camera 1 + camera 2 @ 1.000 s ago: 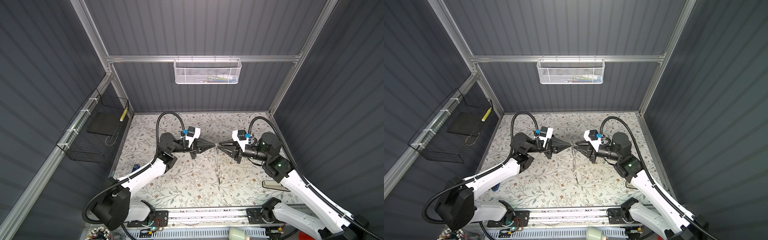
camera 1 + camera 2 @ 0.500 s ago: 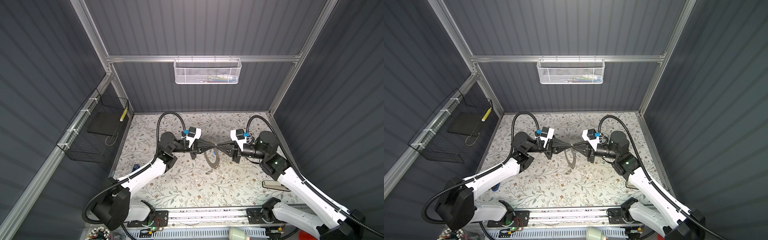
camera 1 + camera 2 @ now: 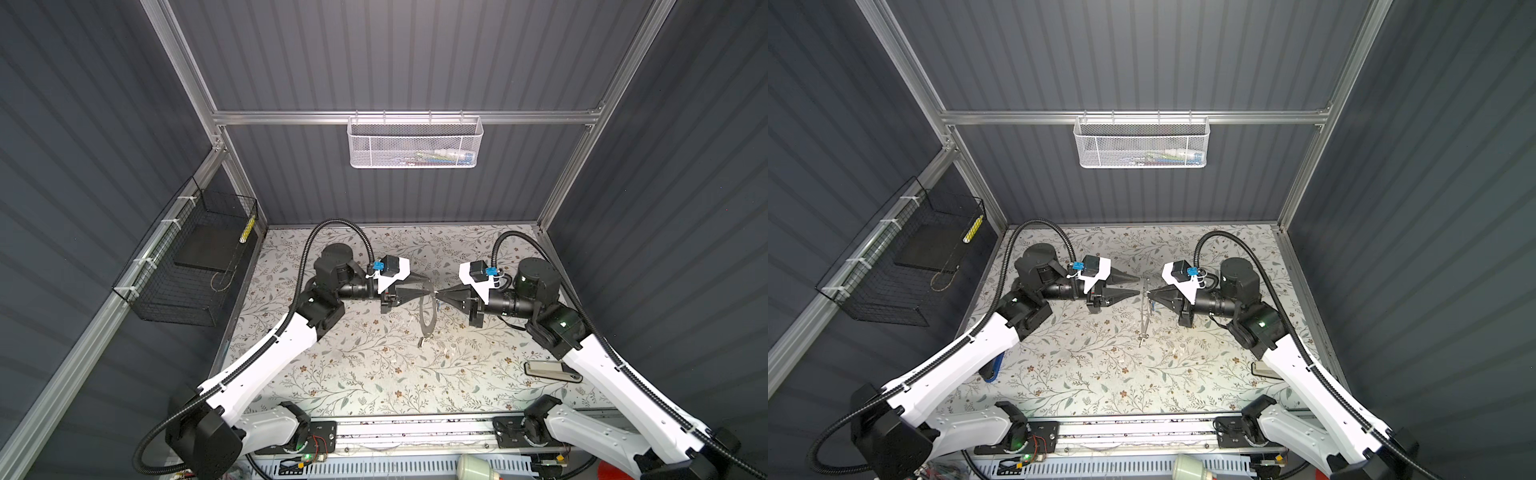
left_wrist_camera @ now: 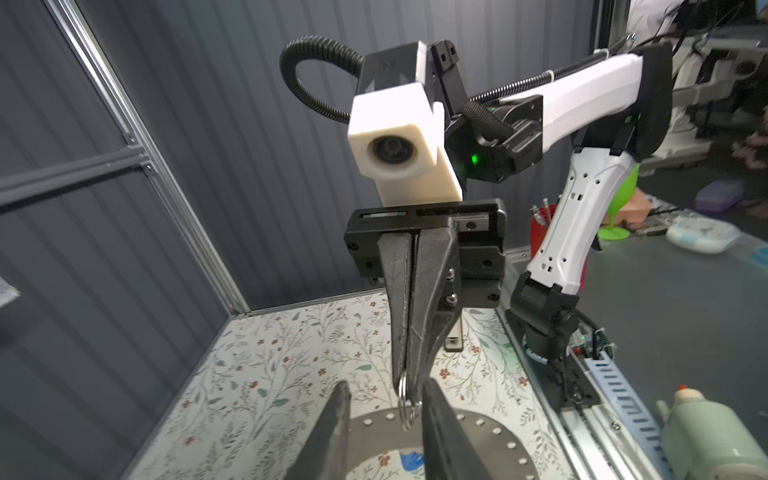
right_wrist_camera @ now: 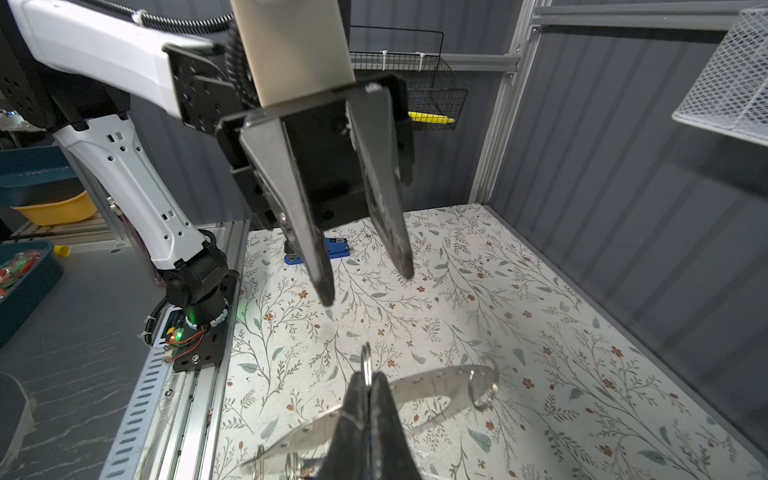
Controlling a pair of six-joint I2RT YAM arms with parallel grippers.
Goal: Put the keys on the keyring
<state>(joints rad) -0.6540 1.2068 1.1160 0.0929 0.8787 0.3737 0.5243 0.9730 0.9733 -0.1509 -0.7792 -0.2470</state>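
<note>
The keyring (image 3: pixel 428 312) is a wide flat grey band with small holes. It hangs above the table, edge-on in a top view (image 3: pixel 1145 309). My right gripper (image 3: pixel 437 296) is shut on a small split ring (image 5: pixel 365 360) that sits on the band (image 5: pixel 436 384). My left gripper (image 3: pixel 1139 285) faces it, open, with its fingertips (image 5: pixel 326 297) a little short of the ring. The left wrist view shows the split ring (image 4: pixel 405 401) between my left gripper's spread fingers (image 4: pixel 343 399). One key's blue tag (image 4: pixel 413 459) shows under the band. A silvery piece (image 3: pixel 422 341) dangles from the keyring's low end.
A blue rectangular block (image 5: pixel 334 249) lies at the front left of the floral table (image 3: pixel 374 374). A pale flat object (image 3: pixel 550 370) lies at the front right beside the right arm. A black wire basket (image 3: pixel 195 266) hangs on the left wall. A white mesh basket (image 3: pixel 415 143) hangs on the back wall.
My left gripper has opened and let go. My right gripper has shut on the split ring. The keyring swung round and now hangs from the right gripper alone.
</note>
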